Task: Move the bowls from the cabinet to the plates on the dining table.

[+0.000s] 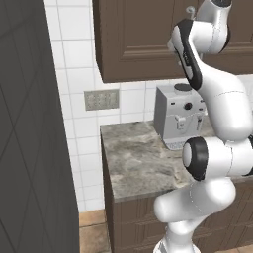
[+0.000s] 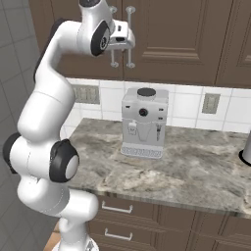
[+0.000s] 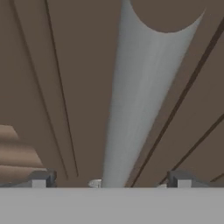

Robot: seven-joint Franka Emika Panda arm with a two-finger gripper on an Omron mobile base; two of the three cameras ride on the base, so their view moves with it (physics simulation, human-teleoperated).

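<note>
Dark brown cabinet point(image 2: 171, 39) doors stand closed, so we cannot see inside, while our arm reaches up with the gripper point(image 3: 109, 178) spread wide at a silver bar handle point(image 3: 140, 96) running between the finger tips point(image 3: 41, 178), contact unclear.

Cabinet point(image 2: 166, 39) on wall above counter point(image 2: 196, 166), coffee machine point(image 2: 143, 122) on counter below cabinet, gripper point(image 2: 120, 39) at cabinet handles point(image 2: 130, 37), drawers point(image 2: 117, 220) under counter, outlet point(image 2: 211, 103) right of machine.
</note>
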